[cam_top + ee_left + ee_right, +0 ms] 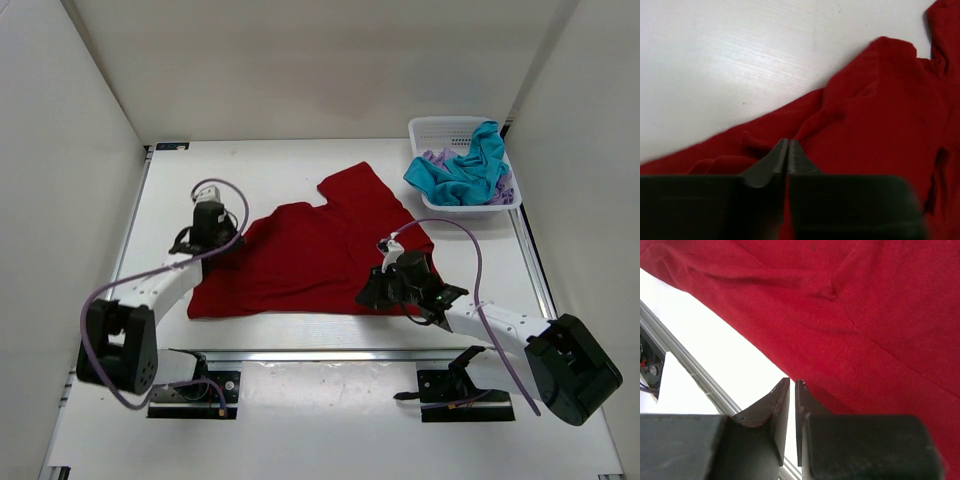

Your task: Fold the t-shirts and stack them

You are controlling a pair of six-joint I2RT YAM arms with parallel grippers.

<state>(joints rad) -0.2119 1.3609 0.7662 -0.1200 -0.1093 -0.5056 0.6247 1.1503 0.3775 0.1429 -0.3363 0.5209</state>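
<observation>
The deep red t-shirt (310,255) lies spread and creased on the white table, one sleeve pointing to the far side. My left gripper (222,242) is at its left edge. In the left wrist view it (788,142) is slightly open above a raised fold of the red shirt (880,110). My right gripper (368,295) is low at the shirt's near right edge. In the right wrist view it (792,382) is shut with only a thin slit showing white table, and the red shirt (865,305) lies just beside it. The teal-blue shirt (465,170) and the pale lavender shirt (437,157) lie bunched in the basket.
The white mesh basket (440,125) stands at the table's far right corner. A metal rail (330,353) runs along the near edge and also shows in the right wrist view (685,360). White walls enclose the table on three sides.
</observation>
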